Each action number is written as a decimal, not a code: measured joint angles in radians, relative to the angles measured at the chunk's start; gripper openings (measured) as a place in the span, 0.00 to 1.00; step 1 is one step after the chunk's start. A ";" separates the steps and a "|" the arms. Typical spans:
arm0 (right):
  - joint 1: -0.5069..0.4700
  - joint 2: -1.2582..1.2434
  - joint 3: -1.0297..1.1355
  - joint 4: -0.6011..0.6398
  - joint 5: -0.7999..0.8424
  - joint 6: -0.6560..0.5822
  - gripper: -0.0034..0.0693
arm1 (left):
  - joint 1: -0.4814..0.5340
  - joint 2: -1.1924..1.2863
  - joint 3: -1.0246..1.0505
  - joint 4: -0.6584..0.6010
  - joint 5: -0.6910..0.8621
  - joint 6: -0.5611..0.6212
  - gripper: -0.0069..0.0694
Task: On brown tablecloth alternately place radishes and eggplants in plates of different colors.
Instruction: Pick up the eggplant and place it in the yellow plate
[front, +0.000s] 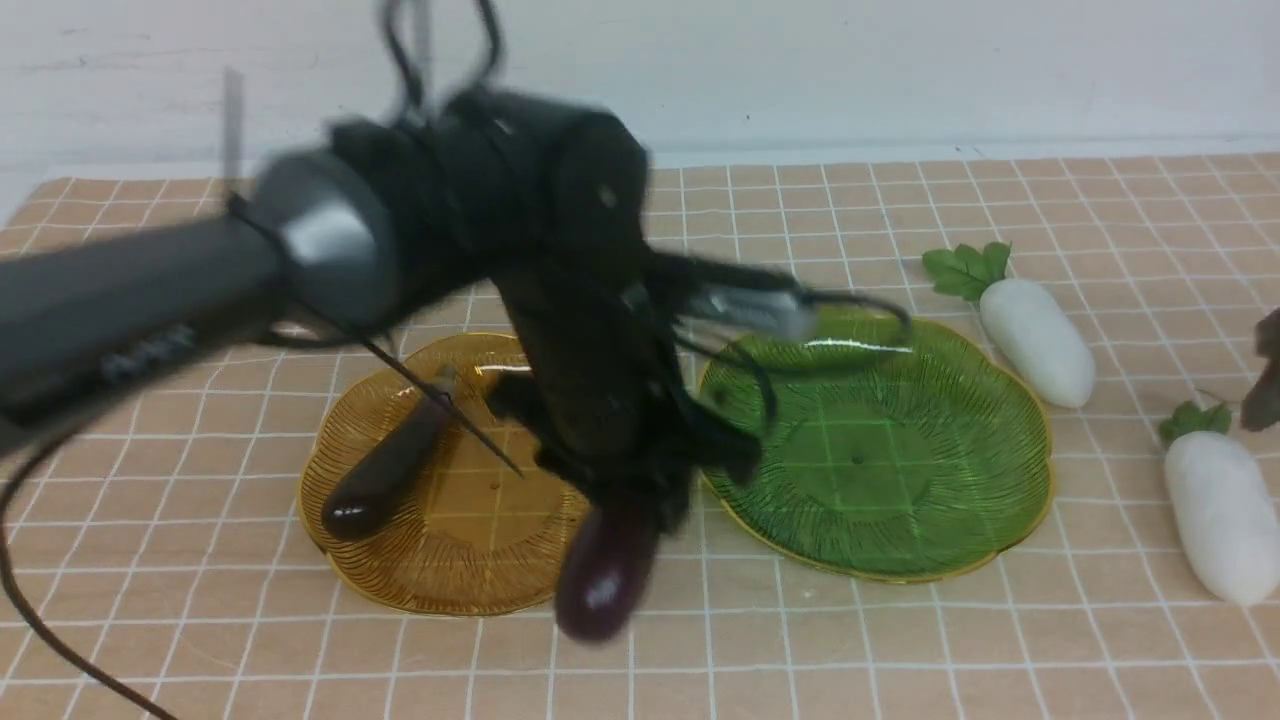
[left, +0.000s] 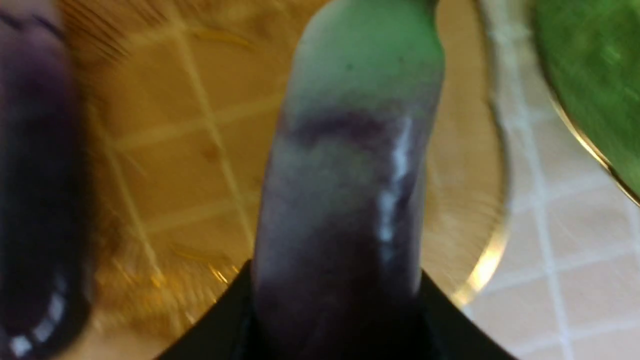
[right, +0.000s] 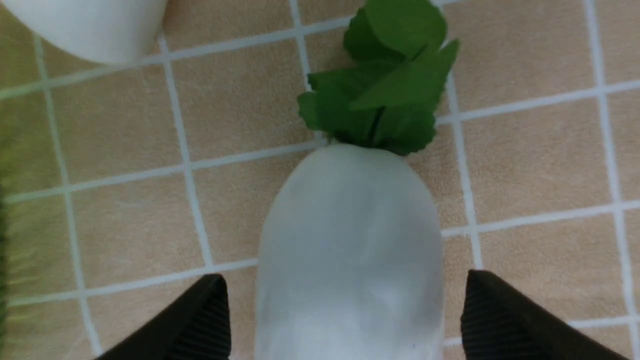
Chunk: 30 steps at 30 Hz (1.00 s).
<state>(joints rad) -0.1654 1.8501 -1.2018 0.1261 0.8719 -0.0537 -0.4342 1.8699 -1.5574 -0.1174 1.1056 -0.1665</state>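
Observation:
My left gripper (front: 640, 490) is shut on a dark purple eggplant (front: 605, 572), which hangs over the near right rim of the amber plate (front: 470, 560); the left wrist view shows that eggplant (left: 345, 200) between the black fingers. A second eggplant (front: 385, 478) lies in the amber plate. The green plate (front: 930, 500) holds nothing. Two white radishes (front: 1037, 338) (front: 1218, 512) lie on the brown tablecloth (front: 150, 560) at the right. My right gripper (right: 345, 280) stands open astride the nearer radish (right: 350, 240), with a gap on each side.
The left arm and its cables are blurred and hide the middle of the cloth and part of both plates. In the right wrist view the other radish (right: 85, 25) and the green plate's edge (right: 10, 150) lie close by. A white wall stands behind.

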 joint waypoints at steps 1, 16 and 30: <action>0.001 0.012 0.000 -0.004 -0.001 0.000 0.83 | 0.021 0.011 0.000 0.002 -0.021 0.016 0.42; 0.001 0.067 -0.039 -0.048 0.051 0.040 0.71 | 0.033 0.096 0.000 0.033 -0.132 0.097 0.69; 0.178 -0.008 -0.342 0.176 0.226 -0.004 0.71 | 0.033 0.091 -0.113 0.104 -0.023 0.089 0.43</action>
<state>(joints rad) 0.0122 1.8421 -1.5436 0.3022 1.0981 -0.0578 -0.4016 1.9608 -1.6702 -0.0131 1.0829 -0.0772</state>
